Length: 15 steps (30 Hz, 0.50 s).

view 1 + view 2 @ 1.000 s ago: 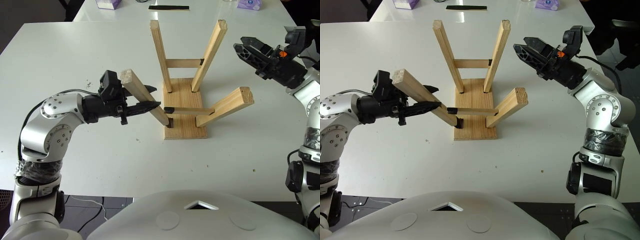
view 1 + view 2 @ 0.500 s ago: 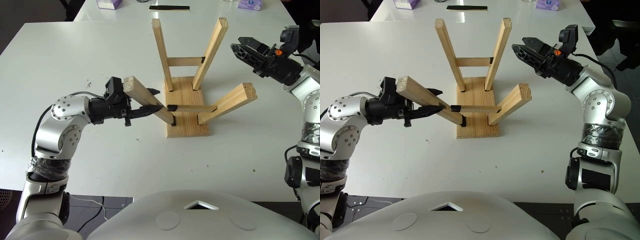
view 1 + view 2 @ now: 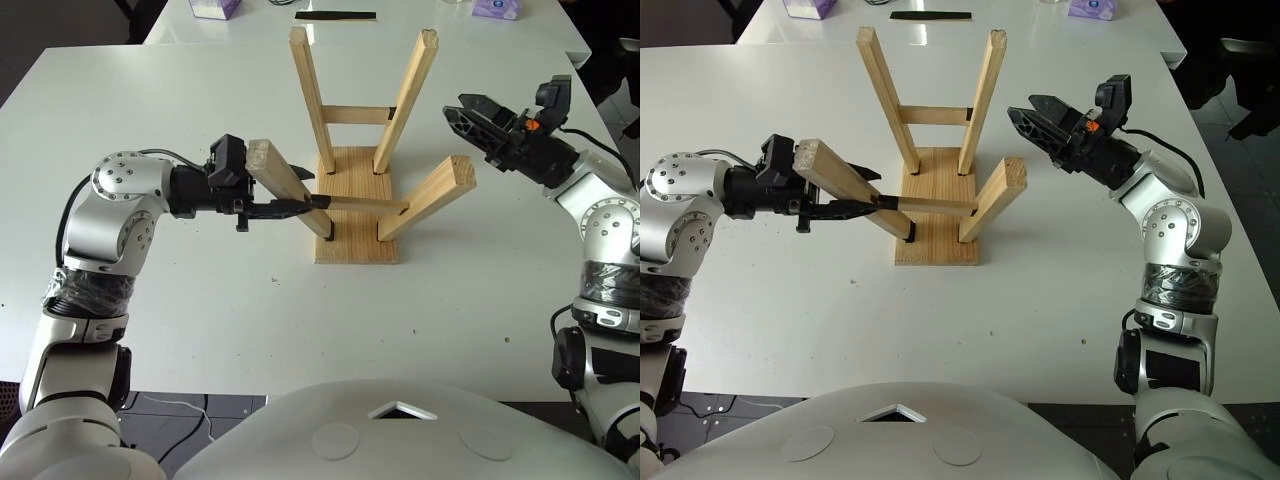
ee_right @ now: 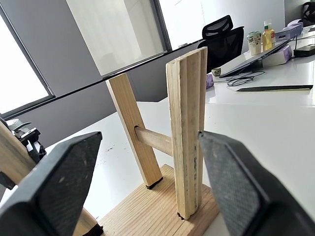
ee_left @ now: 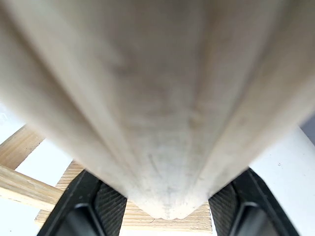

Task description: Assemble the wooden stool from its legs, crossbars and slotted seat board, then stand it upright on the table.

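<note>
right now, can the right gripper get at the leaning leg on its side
Probably yes: the open right gripper hangs close to that leaning leg, near its top end, with nothing between them.

Bright, even daylight; soft shadows

No lettering, number or sign can be read on the stool (image 3: pixel 352 175) or the table (image 3: pixel 180 300).

The upright leg (image 4: pixel 187 132) stands straight ahead of the right gripper's (image 3: pixel 1021 106) spread fingers (image 4: pixel 231 196), with free room beside it.
</note>
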Each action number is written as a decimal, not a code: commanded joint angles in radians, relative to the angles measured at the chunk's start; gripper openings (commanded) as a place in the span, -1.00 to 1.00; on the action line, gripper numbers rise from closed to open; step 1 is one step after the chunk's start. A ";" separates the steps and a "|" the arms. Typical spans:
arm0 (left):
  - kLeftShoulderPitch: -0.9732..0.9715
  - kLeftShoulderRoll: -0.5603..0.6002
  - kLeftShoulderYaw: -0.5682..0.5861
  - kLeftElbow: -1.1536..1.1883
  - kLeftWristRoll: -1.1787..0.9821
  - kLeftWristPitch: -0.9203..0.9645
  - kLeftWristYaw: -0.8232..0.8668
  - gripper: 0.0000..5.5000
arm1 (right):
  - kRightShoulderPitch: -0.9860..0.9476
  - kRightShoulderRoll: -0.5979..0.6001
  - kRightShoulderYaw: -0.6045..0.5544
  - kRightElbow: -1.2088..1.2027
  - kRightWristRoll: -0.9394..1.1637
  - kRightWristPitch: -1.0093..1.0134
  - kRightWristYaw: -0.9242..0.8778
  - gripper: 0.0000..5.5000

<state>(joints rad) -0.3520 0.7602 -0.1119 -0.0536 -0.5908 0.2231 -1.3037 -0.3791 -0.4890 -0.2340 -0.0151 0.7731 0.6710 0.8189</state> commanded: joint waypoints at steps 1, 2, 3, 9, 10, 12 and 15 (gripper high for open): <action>0.022 0.052 -0.033 0.050 0.111 0.056 0.017 -0.25 | 0.037 0.061 -0.002 -0.126 0.041 0.005 -0.068 0.31; 0.014 0.052 -0.032 0.052 0.106 0.062 0.014 -0.25 | 0.048 0.073 -0.003 -0.163 0.052 0.007 -0.085 0.31; 0.005 0.052 -0.032 0.058 0.104 0.067 0.010 -0.25 | 0.056 0.087 -0.012 -0.205 0.067 0.011 -0.113 0.31; 0.009 0.059 -0.022 0.038 0.097 0.099 0.026 -0.25 | -0.027 0.143 -0.071 -0.392 0.200 0.038 -0.342 0.21; 0.016 0.058 -0.020 0.028 0.096 0.106 0.035 -0.25 | -0.046 0.143 -0.072 -0.421 0.223 0.038 -0.371 0.17; 0.031 0.057 -0.010 0.004 0.092 0.122 0.058 -0.25 | -0.103 0.146 -0.079 -0.477 0.289 0.044 -0.450 0.05; 0.053 0.050 0.019 -0.036 0.078 0.155 0.113 -0.25 | -0.212 0.164 -0.069 -0.539 0.402 0.052 -0.599 -0.13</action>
<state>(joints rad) -0.3471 0.7759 -0.0985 -0.0859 -0.5711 0.3099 -1.2492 -0.4988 -0.3370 -0.3104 -0.4983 1.0963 0.7096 0.3132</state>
